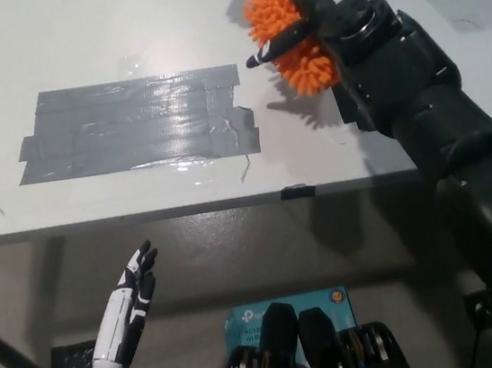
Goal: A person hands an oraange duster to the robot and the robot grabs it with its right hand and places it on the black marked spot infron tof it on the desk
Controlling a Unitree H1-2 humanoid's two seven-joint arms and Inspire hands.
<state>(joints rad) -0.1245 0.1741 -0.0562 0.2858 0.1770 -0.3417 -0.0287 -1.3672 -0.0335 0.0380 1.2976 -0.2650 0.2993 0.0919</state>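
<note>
At 7 o'clock, below the desk edge: white left hand (131, 301), idle, holding nothing, fingers spread apart and pointing up toward the desk (73, 43). Well clear of everything on the tabletop.

At 10 to 11 o'clock on the desk: a wide patch of grey tape (134, 124), several overlapping strips, glossy, lying flat. Nothing on it.

At 12 to 1 o'clock, near the top edge: orange duster (284, 25), fluffy head, tilted, lower end pointing toward 5 o'clock. A bit of orange handle pokes out at the very top edge; what holds that end is cropped off. The duster casts a shadow on the desk just below it, so it looks raised off the surface, not lying on it.

Black right hand (298, 30) is on the duster, fingers open around the fluffy head from the right side, one fingertip (258, 58) sticking out toward 9 o'clock past the head. Not yet grasping the duster.

From 1 to 5 o'clock: black right arm (440, 140) runs from the bottom right corner up to the hand and covers most of the desk on that side. Only a sliver of the black marked spot (343, 109) shows at the arm's left edge, just below the duster.
</note>
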